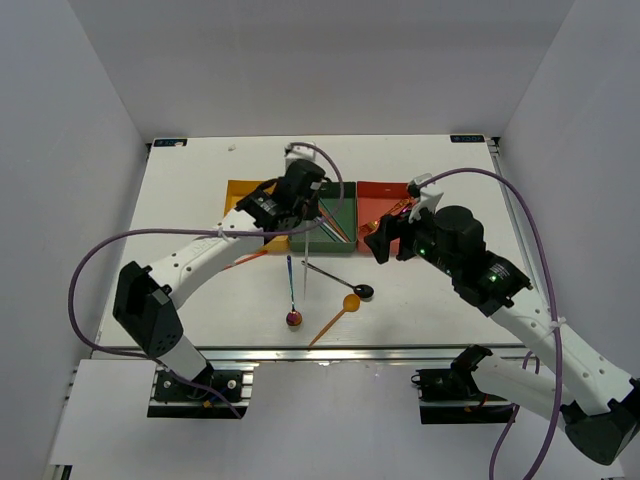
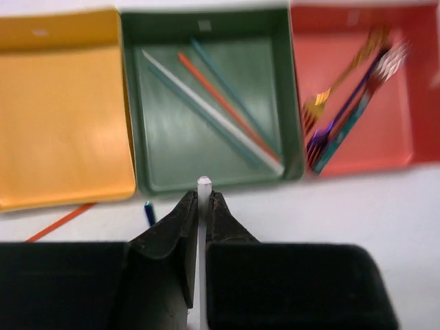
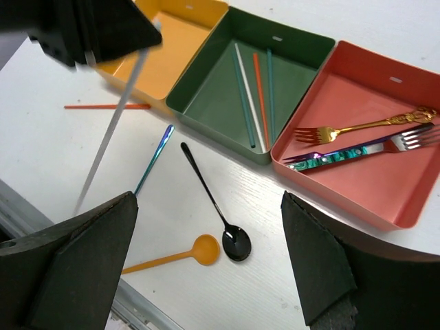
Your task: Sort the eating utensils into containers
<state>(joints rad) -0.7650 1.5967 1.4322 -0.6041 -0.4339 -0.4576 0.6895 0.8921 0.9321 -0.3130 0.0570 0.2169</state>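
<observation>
My left gripper [image 1: 303, 222] [image 2: 201, 199] is shut on a white chopstick [image 1: 304, 262] [image 3: 113, 130], held upright just in front of the dark green tray [image 2: 132, 110]. That tray [image 1: 340, 240] holds white, orange and green chopsticks [image 2: 220, 110]. The red tray [image 2: 412, 103] [image 3: 357, 199] holds gold, purple and silver forks [image 3: 357, 127]. The yellow-orange tray [image 2: 62, 117] looks empty. My right gripper [image 1: 390, 240] [image 3: 206, 261] is open and empty above a black spoon [image 3: 213, 203] and an orange spoon [image 3: 172, 256].
On the table lie an iridescent blue spoon [image 1: 291, 290] [image 3: 152, 159] and an orange chopstick [image 1: 245, 260] [image 3: 106, 106] in front of the yellow tray. The table's near edge [image 1: 330, 348] runs just below the orange spoon [image 1: 335, 315].
</observation>
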